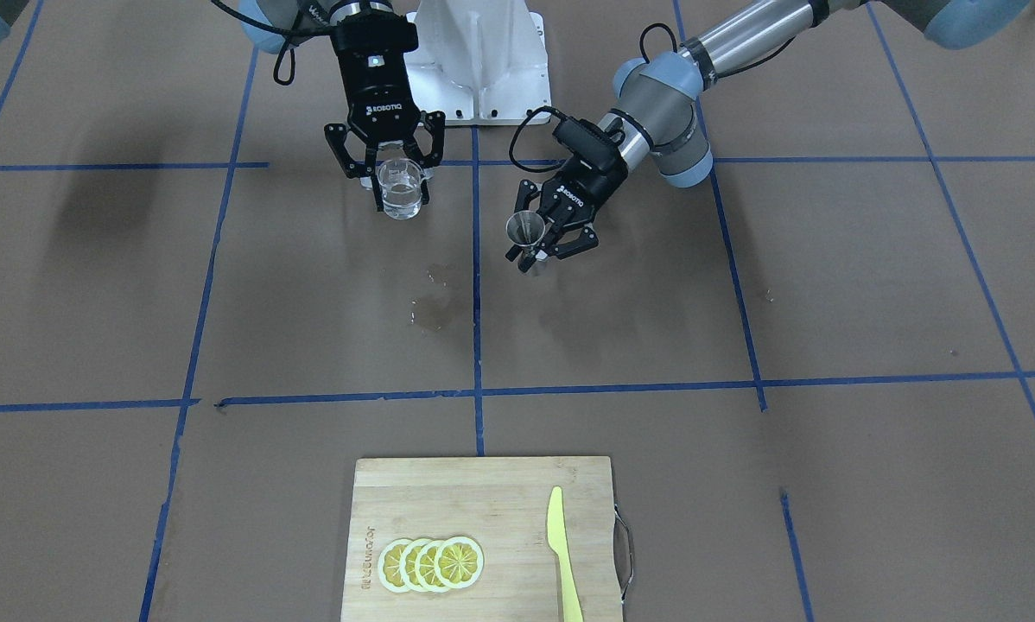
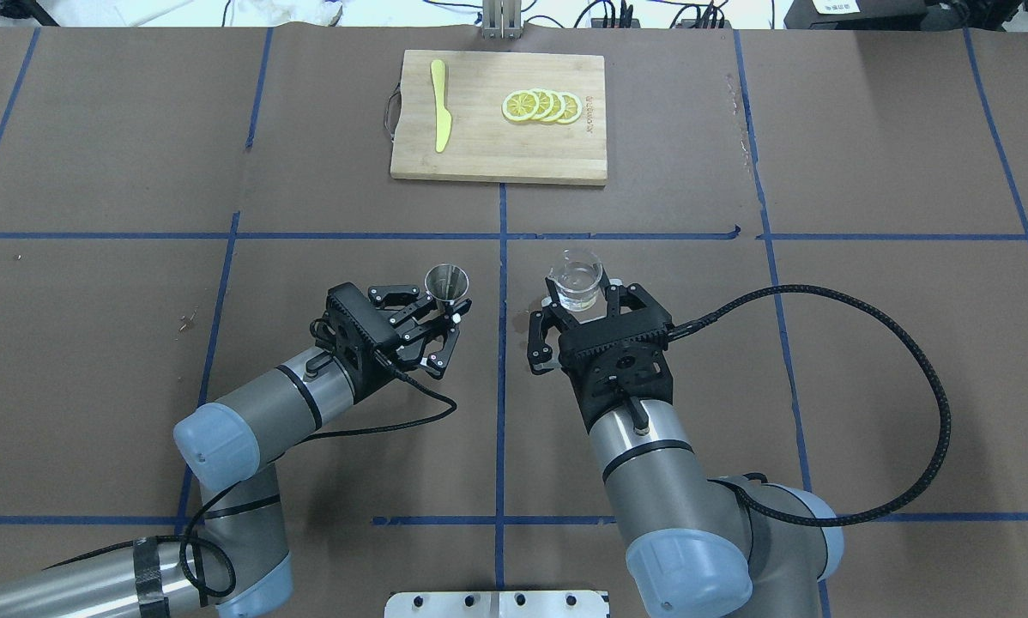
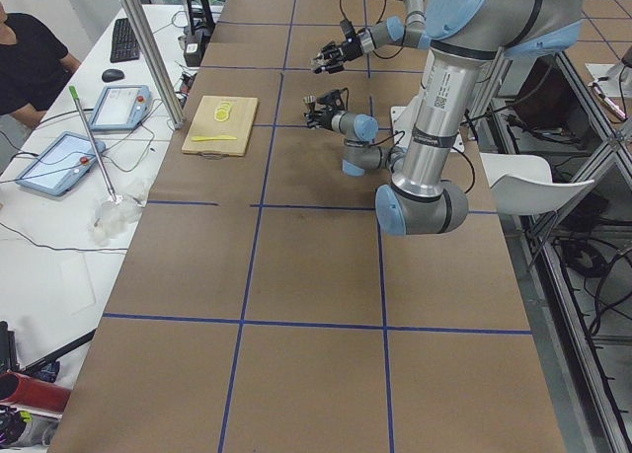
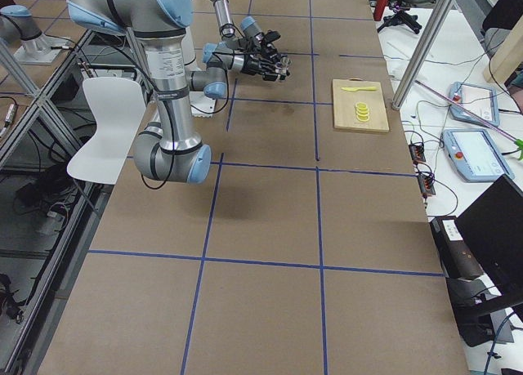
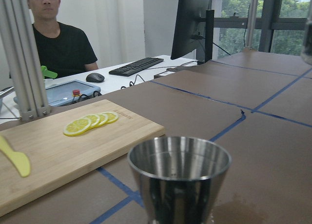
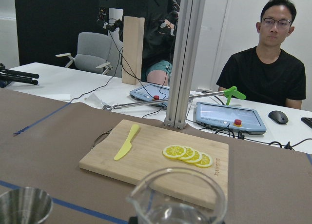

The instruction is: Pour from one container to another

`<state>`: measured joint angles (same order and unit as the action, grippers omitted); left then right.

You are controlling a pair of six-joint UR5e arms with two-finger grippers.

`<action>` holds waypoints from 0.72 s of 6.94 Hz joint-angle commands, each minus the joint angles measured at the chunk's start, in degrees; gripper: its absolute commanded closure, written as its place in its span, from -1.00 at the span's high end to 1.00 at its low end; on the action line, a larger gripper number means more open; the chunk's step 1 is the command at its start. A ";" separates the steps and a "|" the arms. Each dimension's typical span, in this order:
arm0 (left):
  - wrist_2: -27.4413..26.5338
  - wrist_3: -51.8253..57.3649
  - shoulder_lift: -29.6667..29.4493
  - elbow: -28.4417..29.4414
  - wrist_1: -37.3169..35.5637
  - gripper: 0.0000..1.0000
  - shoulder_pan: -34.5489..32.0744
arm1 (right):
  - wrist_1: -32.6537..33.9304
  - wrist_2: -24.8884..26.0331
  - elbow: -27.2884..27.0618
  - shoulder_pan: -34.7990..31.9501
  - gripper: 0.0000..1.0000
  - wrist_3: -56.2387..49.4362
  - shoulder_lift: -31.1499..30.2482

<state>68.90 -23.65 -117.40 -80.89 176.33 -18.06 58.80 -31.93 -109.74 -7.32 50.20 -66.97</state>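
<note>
Above the brown tabletop (image 2: 93, 343), the left pincer (image 2: 439, 311) is gripping the jigger (image 2: 446, 281) upright, and the right pincer (image 2: 579, 307) is gripping the beaker (image 2: 577, 279) upright. Seen from overhead, the beaker is sitting at 3 o'clock from the jigger, apart, with its lip pointing roughly to 10 o'clock.

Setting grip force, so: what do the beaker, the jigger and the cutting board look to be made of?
Beaker: probably clear glass; see-through walls, glossy rim.
Jigger: polished steel by its look; silver, mirror-like reflections.
Cutting board: pale wood, perhaps bamboo; visible strip grain, matte.
</note>
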 commanded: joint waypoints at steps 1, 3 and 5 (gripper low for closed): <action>2.98 0.00 -1.07 0.12 3.56 -1.00 0.48 | 0.09 -0.68 -0.04 0.29 -1.00 -2.47 0.96; 3.08 0.00 -1.25 0.20 6.04 -1.00 2.32 | 2.00 -1.29 -0.12 0.29 -1.00 -2.56 2.10; 2.82 -0.08 -1.42 2.30 6.30 -1.00 2.59 | 2.20 -1.29 -0.21 0.81 -1.00 -2.91 2.28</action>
<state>71.82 -23.67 -118.66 -79.70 182.31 -15.73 60.73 -33.20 -109.91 -6.87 47.52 -64.85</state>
